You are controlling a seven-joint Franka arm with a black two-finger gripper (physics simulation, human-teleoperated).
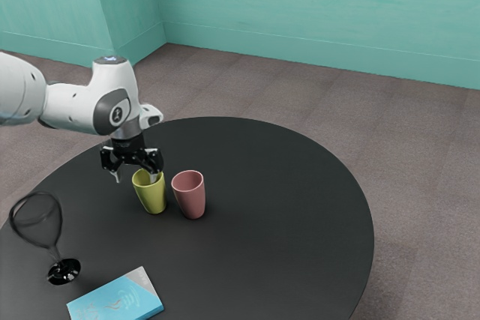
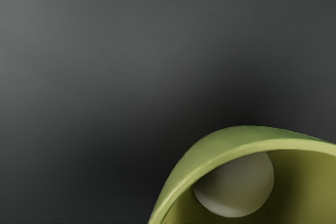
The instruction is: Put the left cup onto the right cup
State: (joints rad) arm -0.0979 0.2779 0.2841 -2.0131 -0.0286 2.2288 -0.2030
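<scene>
Two upright cups stand close together on the round black table [image 1: 285, 207]: an olive-green one [image 1: 151, 195] toward the exterior view's left and a pink one [image 1: 189, 194] just to its right. My gripper [image 1: 136, 173] hangs at the green cup's rim, open. One finger [image 1: 155, 169] dips at the cup's mouth; the other [image 1: 116, 173] stands outside its left wall, apart from it. In the wrist view the green cup's rim [image 2: 210, 150] and pale inner bottom lie right under my hand, with bare table [image 2: 131, 51] beyond.
A wine glass [image 1: 41, 234] stands near the table's left front edge, and a blue book [image 1: 116, 305] lies at the front edge. The table's right half is bare dark surface. Brown carpet and teal walls surround it.
</scene>
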